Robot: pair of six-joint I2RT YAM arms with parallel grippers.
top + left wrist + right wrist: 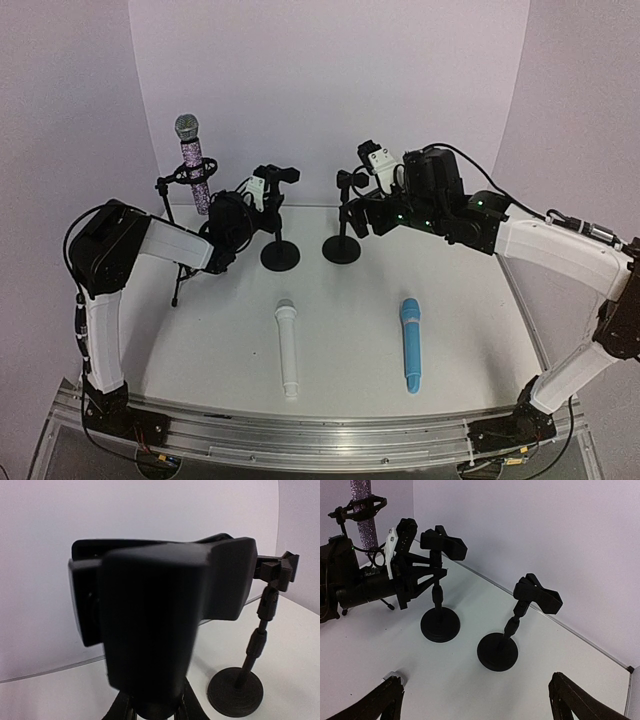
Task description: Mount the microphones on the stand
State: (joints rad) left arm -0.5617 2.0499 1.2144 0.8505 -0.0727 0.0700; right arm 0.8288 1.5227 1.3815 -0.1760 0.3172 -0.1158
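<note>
Two lie loose near: white microphone [287, 350], light-blue microphone [410, 345]. The purple-glitter microphone [193, 160] sits clipped far left. With left gripper [439, 574] clenched on left desk stand [279, 255], brace it. The right gripper [475, 692], released, should grab the right desk stand.

Table [190, 340] holds white microphone [287, 350], blue microphone [410, 345] (both flat) and stands [280, 256].
</note>
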